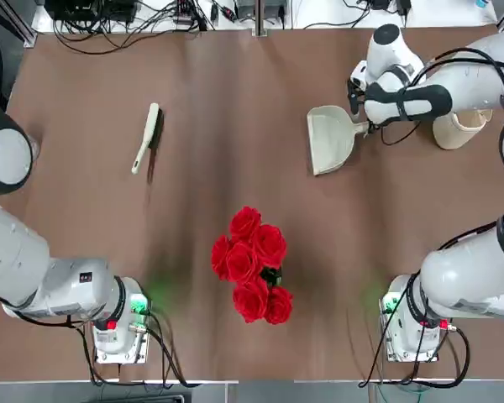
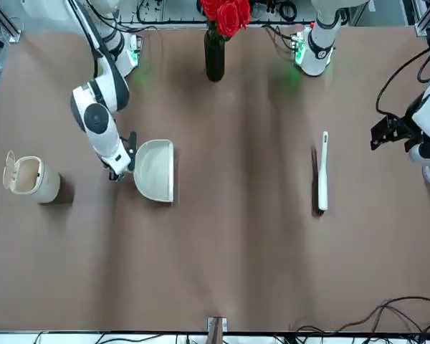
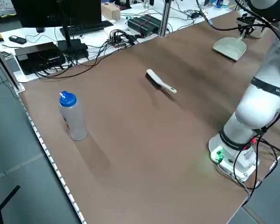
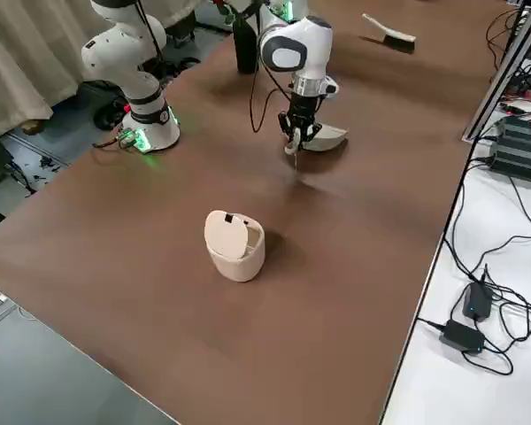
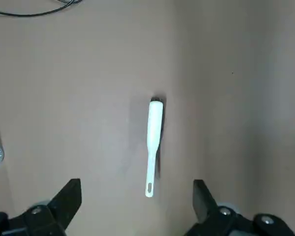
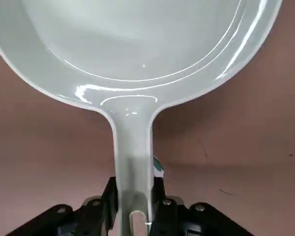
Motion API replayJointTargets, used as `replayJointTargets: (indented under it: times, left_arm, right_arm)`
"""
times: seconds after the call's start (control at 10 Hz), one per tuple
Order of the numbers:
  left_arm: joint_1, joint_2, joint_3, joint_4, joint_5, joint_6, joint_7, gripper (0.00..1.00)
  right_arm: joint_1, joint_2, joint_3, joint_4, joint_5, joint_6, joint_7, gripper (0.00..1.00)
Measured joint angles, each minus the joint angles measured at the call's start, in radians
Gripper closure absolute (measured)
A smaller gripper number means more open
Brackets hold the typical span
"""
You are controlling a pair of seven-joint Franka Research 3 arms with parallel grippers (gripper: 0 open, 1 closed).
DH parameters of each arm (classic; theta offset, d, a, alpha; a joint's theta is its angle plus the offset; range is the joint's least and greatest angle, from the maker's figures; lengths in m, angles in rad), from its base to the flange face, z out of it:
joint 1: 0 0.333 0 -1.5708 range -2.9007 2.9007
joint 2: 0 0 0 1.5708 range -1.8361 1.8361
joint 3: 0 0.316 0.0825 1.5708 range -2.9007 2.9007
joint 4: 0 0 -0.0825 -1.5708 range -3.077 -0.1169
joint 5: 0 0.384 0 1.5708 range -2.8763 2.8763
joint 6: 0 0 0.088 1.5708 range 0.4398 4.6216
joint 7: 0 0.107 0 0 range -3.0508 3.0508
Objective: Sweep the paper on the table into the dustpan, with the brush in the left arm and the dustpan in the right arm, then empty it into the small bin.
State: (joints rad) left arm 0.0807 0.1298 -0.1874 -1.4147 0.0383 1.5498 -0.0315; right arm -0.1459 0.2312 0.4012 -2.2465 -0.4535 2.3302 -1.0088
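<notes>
Well, the broad brown table (image 1: 218,168) fills most of what I see from here, and the two white robot arms reach over it from their bases. The left arm (image 1: 34,252) carries its open gripper (image 5: 137,194) above the left part of the table, the two black fingers spread wide and nothing between them. The right arm (image 1: 454,96) stretches out to the right part, its gripper (image 6: 136,189) clenched on the dustpan's handle.

Near the middle, on the robot's side, stands a dark vase (image 2: 215,57) with a bunch of red roses (image 1: 250,264). A clear bottle with a blue cap (image 3: 73,116) stands towards the left edge. The small bin (image 4: 235,246) is farther right than the dustpan, partly beneath the right forearm from overhead, with its flap lid raised.

The pale dustpan (image 1: 329,138) points its scoop inward, towards the brush's side. As for the slim white brush (image 1: 149,138), it lies on the table, well apart from the dustpan, lower than the left gripper, untouched by either gripper, its dark bristles facing right.
</notes>
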Motion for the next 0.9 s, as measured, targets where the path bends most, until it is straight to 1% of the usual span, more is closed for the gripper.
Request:
replayJointTargets:
  times: [0.2,0.7,0.8,0.9]
  left_arm:
    - [-0.001,0.000,0.000,0.000,0.000,0.000,0.000,0.00]
    - [-0.003,0.000,-0.001,0.000,0.000,0.000,0.000,0.00]
    - [-0.004,0.000,-0.001,0.000,0.000,0.000,0.000,0.00]
    - [-0.004,0.000,-0.001,0.000,0.000,0.000,0.000,0.00]
  right_arm:
    - [0.000,0.021,-0.020,0.000,-0.015,0.022,0.000,0.67]
    - [0.000,0.030,-0.023,0.001,-0.018,0.024,0.000,0.67]
    - [0.000,0.030,-0.023,0.001,-0.018,0.024,0.000,0.66]
    - [0.000,0.030,-0.023,0.005,-0.019,0.024,0.000,0.55]
